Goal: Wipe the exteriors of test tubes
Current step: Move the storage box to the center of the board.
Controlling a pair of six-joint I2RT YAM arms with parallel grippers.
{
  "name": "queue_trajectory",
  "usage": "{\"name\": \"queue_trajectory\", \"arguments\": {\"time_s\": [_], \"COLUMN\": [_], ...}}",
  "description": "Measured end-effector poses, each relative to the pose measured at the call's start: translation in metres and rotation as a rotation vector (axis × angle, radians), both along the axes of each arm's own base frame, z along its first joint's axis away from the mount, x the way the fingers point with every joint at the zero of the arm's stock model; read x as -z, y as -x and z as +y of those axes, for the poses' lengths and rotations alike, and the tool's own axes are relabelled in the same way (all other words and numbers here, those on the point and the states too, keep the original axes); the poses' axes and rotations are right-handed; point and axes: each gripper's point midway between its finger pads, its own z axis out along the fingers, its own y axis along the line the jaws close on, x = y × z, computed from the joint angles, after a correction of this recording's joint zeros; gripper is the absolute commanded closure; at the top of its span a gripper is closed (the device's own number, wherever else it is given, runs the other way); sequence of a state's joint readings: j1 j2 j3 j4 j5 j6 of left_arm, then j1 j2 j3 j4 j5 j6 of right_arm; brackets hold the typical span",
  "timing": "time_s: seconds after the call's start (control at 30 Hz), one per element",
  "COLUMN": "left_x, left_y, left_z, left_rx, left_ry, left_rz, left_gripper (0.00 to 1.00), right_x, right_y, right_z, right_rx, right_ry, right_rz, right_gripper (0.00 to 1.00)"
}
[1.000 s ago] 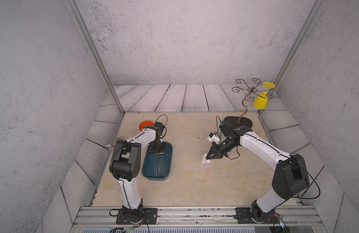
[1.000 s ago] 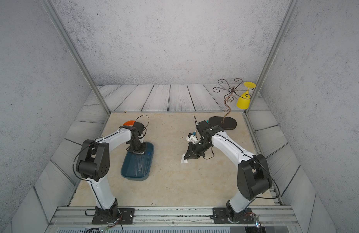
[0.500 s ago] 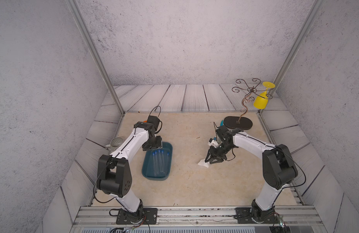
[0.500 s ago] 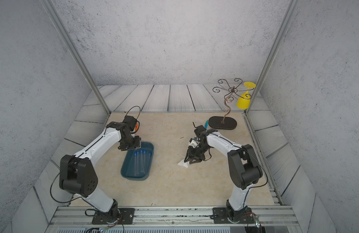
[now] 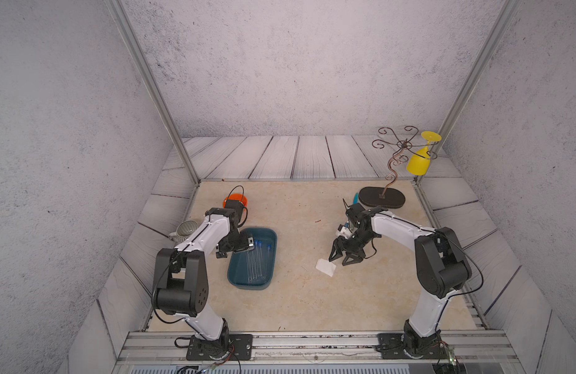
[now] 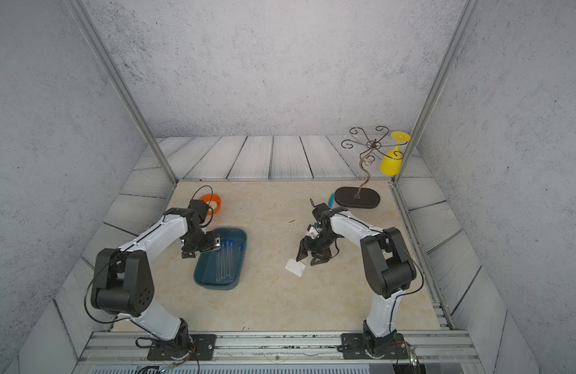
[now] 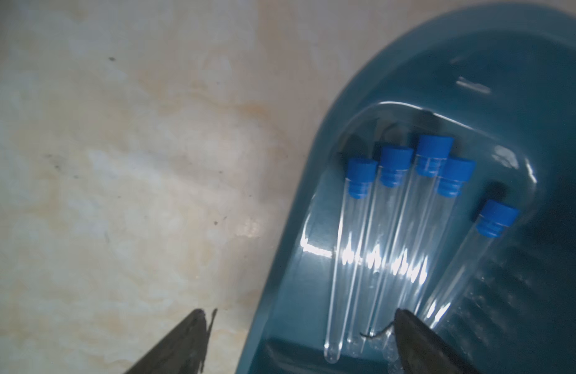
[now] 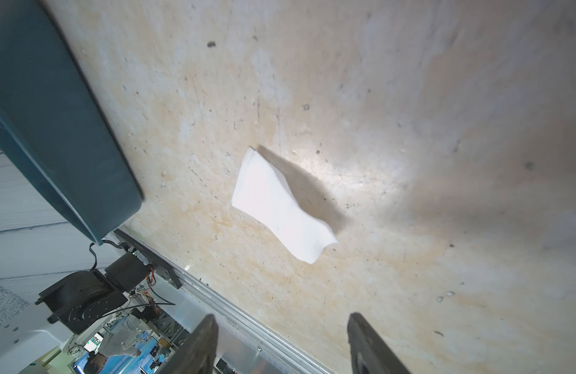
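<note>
Right, wide beige desk (image 5: 296, 301) first; on its left side sits the dark teal tray (image 5: 271, 238), seen in both top views; the left gripper (image 7: 301, 312) hangs over the far half of the tray's left edge, jaws spread wide and gripping nothing, one finger above the bare desk and the other above the tubes' rounded ends; whether that finger touches them I cannot tell. Across the desk, the right gripper (image 8: 281, 317) is released too, jaws well parted and empty, poised just beside and above the white cloth (image 5: 325, 267); that cloth lies loose and slightly rumpled on the desk, touching neither finger. Smallest now: five test tubes (image 7: 377, 243) lie flat inside the tray, blue caps all pointing the same way, four packed side by side and the fifth a little apart. Against a second ago: both grippers have opened up; the right one has let the cloth go; the left arm has drawn back from over the tray's middle.
</note>
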State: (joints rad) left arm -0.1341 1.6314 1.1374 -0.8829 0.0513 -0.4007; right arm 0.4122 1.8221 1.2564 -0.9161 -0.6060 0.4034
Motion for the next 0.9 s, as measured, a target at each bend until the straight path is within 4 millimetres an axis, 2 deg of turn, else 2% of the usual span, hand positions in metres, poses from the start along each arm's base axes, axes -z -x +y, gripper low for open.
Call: {"name": "queue_trajectory", "arguments": {"time_s": [0.17, 0.37, 0.53, 0.6, 0.63, 0.77, 0.83, 0.9], "left_x": [0.01, 0.017, 0.011, 0.002, -0.004, -0.031, -0.051, -0.081], "left_y": [-0.004, -0.012, -0.023, -0.028, -0.032, -0.046, -0.05, -0.056], "left_z": [-0.028, -0.085, -0.145, -0.155, -0.157, -0.148, -0.135, -0.115], "left_rx": [0.007, 0.075, 0.179, 0.2, 0.203, 0.186, 0.165, 0.13], "left_ry": [0.151, 0.289, 0.35, 0.363, 0.366, 0.339, 0.316, 0.278], "left_rz": [-0.028, -0.033, -0.04, -0.061, -0.076, -0.153, -0.211, -0.312], "left_gripper": [0.08, 0.08, 0.08, 0.07, 0.03, 0.03, 0.03, 0.03], "right_x": [0.001, 0.001, 0.001, -0.003, -0.007, -0.031, -0.048, -0.065], "right_y": [-0.001, -0.007, -0.024, -0.034, -0.041, -0.068, -0.086, -0.106], "right_z": [-0.002, -0.009, -0.032, -0.046, -0.054, -0.084, -0.099, -0.117], "right_rx": [0.002, 0.027, 0.097, 0.141, 0.17, 0.262, 0.304, 0.343], "right_ry": [0.006, 0.012, 0.033, 0.044, 0.047, 0.064, 0.075, 0.108], "right_rz": [-0.003, -0.006, -0.03, -0.057, -0.078, -0.201, -0.298, -0.42], "right_gripper": [0.34, 0.3, 0.16, 0.04, 0.01, 0.01, 0.01, 0.01]}}
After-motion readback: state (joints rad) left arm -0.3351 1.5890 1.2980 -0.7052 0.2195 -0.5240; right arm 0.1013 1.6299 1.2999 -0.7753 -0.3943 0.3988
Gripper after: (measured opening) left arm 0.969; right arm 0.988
